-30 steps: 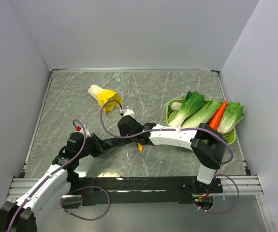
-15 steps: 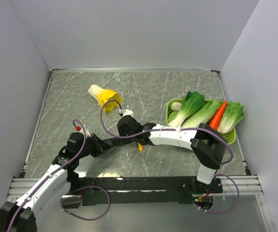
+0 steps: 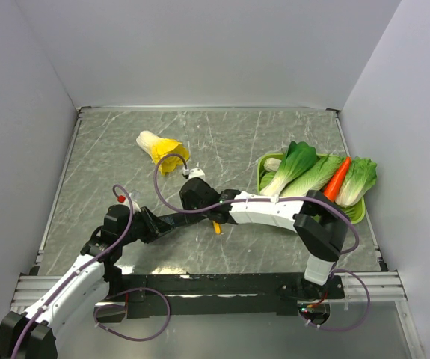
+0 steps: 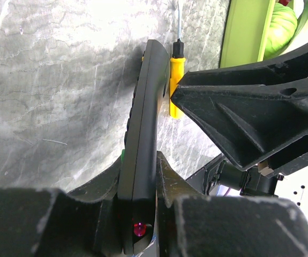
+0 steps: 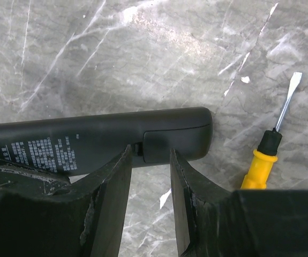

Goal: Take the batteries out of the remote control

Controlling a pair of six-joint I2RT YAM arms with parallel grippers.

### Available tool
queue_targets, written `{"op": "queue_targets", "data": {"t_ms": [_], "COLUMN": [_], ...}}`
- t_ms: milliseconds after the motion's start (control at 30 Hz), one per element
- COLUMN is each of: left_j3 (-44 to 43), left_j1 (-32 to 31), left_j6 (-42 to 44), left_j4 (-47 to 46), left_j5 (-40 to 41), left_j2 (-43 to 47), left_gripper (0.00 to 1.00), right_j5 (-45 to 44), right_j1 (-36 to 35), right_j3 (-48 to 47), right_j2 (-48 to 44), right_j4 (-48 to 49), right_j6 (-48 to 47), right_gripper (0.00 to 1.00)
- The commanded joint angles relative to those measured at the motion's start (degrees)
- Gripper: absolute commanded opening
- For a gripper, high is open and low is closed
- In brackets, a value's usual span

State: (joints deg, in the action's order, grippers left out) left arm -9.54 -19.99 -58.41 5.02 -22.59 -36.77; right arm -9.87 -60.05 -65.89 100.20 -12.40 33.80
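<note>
**Watch for a slip at the battery cover**

Your left pincer [image 4: 137, 179] is closed on the near end of the remote control [image 4: 143, 123]. It holds the bar on its thin edge, low over the surface [image 5: 143, 48], with the far end unsupported. Your right pincer [image 5: 149, 168] stands partly open and holds nothing. Its two tips sit on either side of the seam where the battery cover [image 5: 175, 140] meets the body, right by the remote's lower edge.

The cover looks closed, so the batteries are most likely inside; none shows in any view.

The main risk is leverage. You hold the remote at one end only, and the cover is at the other end. A push there could pivot the bar in the left pincer or slide it out of the grip. If a tip lands on the smooth cover face and misses the seam, it will likely skate off without moving the cover.

If the cover does release, it may come off suddenly. The batteries could then drop and roll across the surface, and they would be hard to pick up again.

The screwdriver [image 5: 263, 155] lies just beside the remote's free end. A sideways sweep of the right pincer could knock it.
</note>
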Motion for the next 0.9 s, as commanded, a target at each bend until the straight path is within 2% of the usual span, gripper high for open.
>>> {"op": "queue_targets", "data": {"t_ms": [0,867], "left_j3": [-0.13,-0.3], "left_j1": [-0.23,-0.23], "left_j6": [-0.3,-0.3], "left_j4": [1.49,1.93], "left_j5": [1.23,1.32], "left_j2": [-0.05,0.39], "left_gripper": [0.01,0.01], "right_j5": [-0.59,-0.5], "right_j1": [0.38,0.37], "right_j3": [-2.67,-1.44], "right_j2": [1.22,3.42], "right_j4": [1.51,1.6], "right_j6": [0.3,0.92], "right_gripper": [0.42,0.41]}}
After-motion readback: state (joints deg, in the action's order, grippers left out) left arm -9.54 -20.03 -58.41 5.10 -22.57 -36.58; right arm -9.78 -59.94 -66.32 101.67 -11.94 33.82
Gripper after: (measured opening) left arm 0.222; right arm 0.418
